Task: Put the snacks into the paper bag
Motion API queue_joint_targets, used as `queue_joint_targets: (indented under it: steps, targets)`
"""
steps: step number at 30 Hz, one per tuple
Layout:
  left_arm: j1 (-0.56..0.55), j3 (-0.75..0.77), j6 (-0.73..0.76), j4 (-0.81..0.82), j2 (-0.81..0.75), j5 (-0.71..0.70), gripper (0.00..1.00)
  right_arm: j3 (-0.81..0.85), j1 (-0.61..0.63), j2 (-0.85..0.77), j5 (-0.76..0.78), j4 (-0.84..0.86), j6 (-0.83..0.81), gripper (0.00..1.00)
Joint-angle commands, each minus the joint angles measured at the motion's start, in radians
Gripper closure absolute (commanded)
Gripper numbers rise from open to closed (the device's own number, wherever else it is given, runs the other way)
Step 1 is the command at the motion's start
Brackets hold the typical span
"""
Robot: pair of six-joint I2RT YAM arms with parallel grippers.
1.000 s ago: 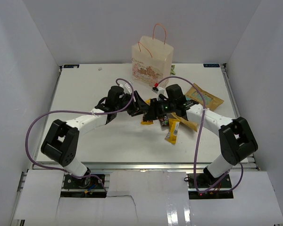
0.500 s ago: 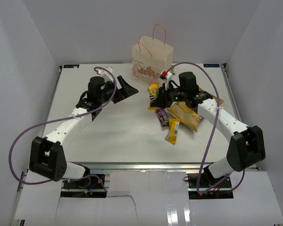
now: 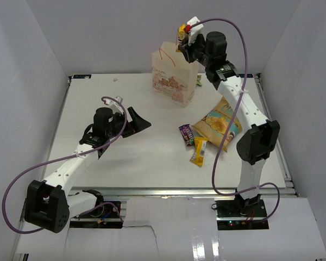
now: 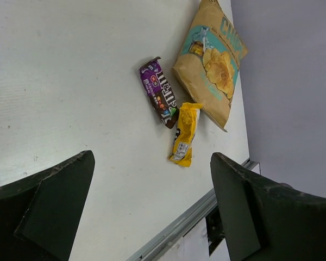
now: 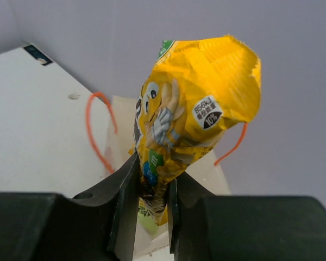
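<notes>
Three snacks lie on the surface right of centre: the chip bag, the purple bar just beside its left edge, and the yellow bar at the purple bar's near end. The fourth, a yellow M&M's pack, is up in the air, clamped at its lower end between the right fingers, above the top of the paper bag, which stands upright at the back. The left fingers are spread wide with nothing between them, well above the surface, left of the bag and nearer
</notes>
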Motion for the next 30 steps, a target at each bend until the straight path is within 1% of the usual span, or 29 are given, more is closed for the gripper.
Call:
queue_joint_targets:
  steps: [1,3,6,9,11,12,13,14,16,17,20,22,24,25,26,27,28,29,30]
  targets:
    - [-0.003,-0.005,-0.01,0.022,-0.067,0.035,0.02,0.076,-0.004,0.093,0.172,0.066,-0.054,0.92]
    - [-0.003,-0.011,-0.008,0.02,-0.079,0.041,0.02,0.095,-0.005,0.13,0.172,0.08,-0.081,0.92]
    - [-0.002,-0.012,-0.007,0.019,-0.076,0.053,0.02,0.076,-0.004,0.146,0.162,0.09,-0.112,0.91]
    - [-0.002,-0.008,-0.004,0.022,-0.065,0.056,0.02,0.055,-0.005,0.15,0.16,0.1,-0.135,0.86]
    - [-0.002,-0.006,-0.004,0.031,-0.059,0.059,0.02,0.043,-0.005,0.149,0.154,0.103,-0.163,0.67]
    - [-0.002,-0.005,-0.002,0.034,-0.052,0.068,0.02,0.032,-0.005,0.147,0.146,0.104,-0.17,0.43]
    - [-0.002,-0.005,-0.005,0.037,-0.049,0.071,0.02,0.029,-0.005,0.144,0.139,0.104,-0.175,0.35]
    - [-0.002,-0.003,-0.004,0.043,-0.042,0.076,0.02,0.027,-0.005,0.135,0.133,0.103,-0.178,0.28]
    - [-0.002,-0.002,-0.002,0.049,-0.026,0.094,0.02,0.009,-0.008,0.112,0.113,0.103,-0.178,0.19]
    - [-0.002,-0.002,-0.001,0.052,-0.018,0.107,0.02,0.004,-0.01,0.088,0.103,0.101,-0.169,0.18]
    - [-0.002,-0.006,-0.014,0.127,0.039,0.159,0.02,-0.02,-0.025,0.031,0.05,0.077,-0.146,0.16]
    - [-0.002,-0.018,-0.062,0.155,0.088,0.169,0.02,-0.039,-0.053,-0.006,-0.034,0.043,-0.134,0.12]
    - [-0.002,-0.023,-0.089,0.206,0.125,0.217,0.02,-0.06,-0.082,-0.074,-0.132,-0.053,-0.143,0.09]
    - [-0.002,-0.012,-0.091,0.209,0.161,0.226,0.02,-0.095,-0.118,-0.122,-0.271,-0.098,-0.155,0.08]
    - [-0.003,-0.006,-0.091,0.207,0.178,0.24,0.02,-0.121,-0.137,-0.147,-0.341,-0.197,-0.169,0.08]
    - [-0.002,-0.002,-0.093,0.207,0.192,0.246,0.02,-0.154,-0.157,-0.173,-0.461,-0.253,-0.207,0.07]
    - [-0.002,0.003,-0.091,0.207,0.204,0.248,0.02,-0.193,-0.162,-0.193,-0.519,-0.317,-0.238,0.08]
    - [-0.003,0.012,-0.088,0.201,0.223,0.248,0.02,-0.271,-0.162,-0.233,-0.563,-0.398,-0.285,0.09]
    - [-0.003,0.017,-0.083,0.195,0.235,0.242,0.02,-0.322,-0.16,-0.253,-0.594,-0.549,-0.328,0.11]
